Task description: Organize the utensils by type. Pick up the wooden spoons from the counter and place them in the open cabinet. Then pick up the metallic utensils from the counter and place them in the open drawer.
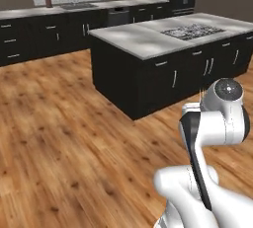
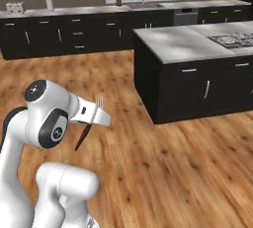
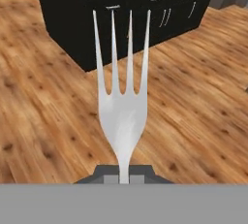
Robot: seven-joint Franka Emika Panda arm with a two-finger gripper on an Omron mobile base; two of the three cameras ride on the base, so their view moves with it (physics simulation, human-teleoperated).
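Observation:
My gripper (image 3: 124,177) is shut on a silver fork (image 3: 123,114), one of the metallic utensils. Its tines point up and away from the hand, over the wooden floor. From the right base view the gripper (image 2: 92,117) hangs in mid-air in front of the arm's white elbow, with the fork (image 2: 99,102) standing up through it and its dark handle slanting down below. In the left base view the fork's tines (image 1: 201,95) just peek above the arm. The wooden spoons, the open cabinet and the open drawer are out of view.
A black kitchen island with a marble counter (image 1: 138,39) (image 2: 183,44) and a cooktop (image 1: 192,30) stands ahead and to the right. A long back counter (image 2: 74,11) with a sink (image 2: 143,5) runs along the far wall. Wooden floor (image 1: 64,138) lies between.

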